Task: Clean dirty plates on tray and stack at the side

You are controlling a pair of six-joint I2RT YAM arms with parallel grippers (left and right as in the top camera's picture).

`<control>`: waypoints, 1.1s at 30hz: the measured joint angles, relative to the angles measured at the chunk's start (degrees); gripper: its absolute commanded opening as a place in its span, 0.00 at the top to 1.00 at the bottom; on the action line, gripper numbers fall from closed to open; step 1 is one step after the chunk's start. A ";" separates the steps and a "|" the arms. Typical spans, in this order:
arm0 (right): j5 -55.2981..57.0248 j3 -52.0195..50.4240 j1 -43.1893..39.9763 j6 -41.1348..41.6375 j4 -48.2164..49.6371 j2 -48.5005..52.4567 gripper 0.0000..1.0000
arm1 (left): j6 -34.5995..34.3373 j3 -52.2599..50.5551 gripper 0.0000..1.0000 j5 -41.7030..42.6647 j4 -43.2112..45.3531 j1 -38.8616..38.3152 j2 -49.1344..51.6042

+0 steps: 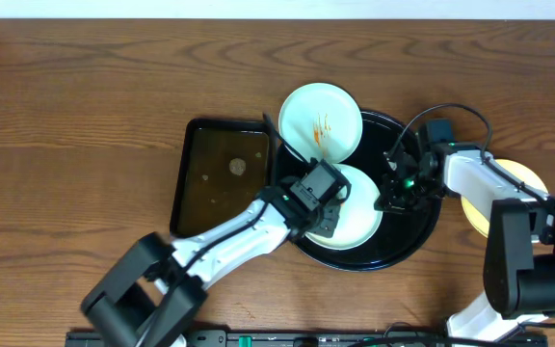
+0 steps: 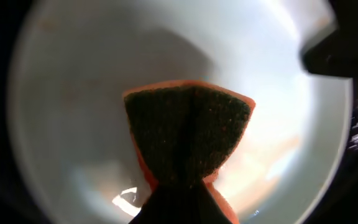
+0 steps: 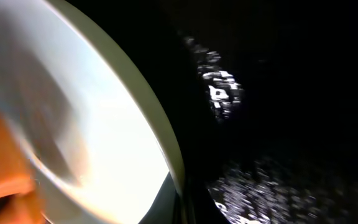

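A large round black tray [image 1: 417,226] holds two mint-white plates. The far plate [image 1: 321,122] carries an orange-brown sauce smear. My left gripper [image 1: 324,204] is over the near plate [image 1: 359,226], shut on an orange sponge [image 2: 188,134] whose dark scrub face is turned up, away from the plate's pale inside [image 2: 73,112]. My right gripper [image 1: 390,198] is at that plate's right rim and is shut on it. In the right wrist view the rim [image 3: 166,149] runs down to the jaws against the glossy tray [image 3: 278,93]. A pale yellow plate [image 1: 528,178] lies on the wood right of the tray, partly under my right arm.
A rectangular black tray [image 1: 205,193] sits just left of the round tray with a small round object [image 1: 237,166] in it. Brown wood tabletop [image 1: 75,125] stretches to the left and along the back.
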 measured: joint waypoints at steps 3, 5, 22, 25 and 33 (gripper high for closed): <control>-0.68 -0.15 -1.14 -0.87 -0.07 -1.88 0.99 | 0.00 0.00 0.92 0.00 0.04 1.33 -2.67; -1.44 -0.13 -1.44 -1.14 -0.07 -3.87 0.99 | 0.00 0.00 0.92 0.00 0.04 2.38 -3.91; 10.40 -0.13 -1.42 -1.49 1.14 -13.25 0.99 | 0.00 0.00 0.92 -0.04 -3.21 15.52 -9.53; 13.55 -0.13 -1.42 -1.46 1.88 -15.04 0.99 | 0.00 0.00 0.92 -0.02 -3.30 16.70 -10.84; 25.03 -0.13 -0.98 -1.49 2.34 -21.66 0.99 | 0.00 0.00 0.92 -0.02 -4.70 20.94 -11.23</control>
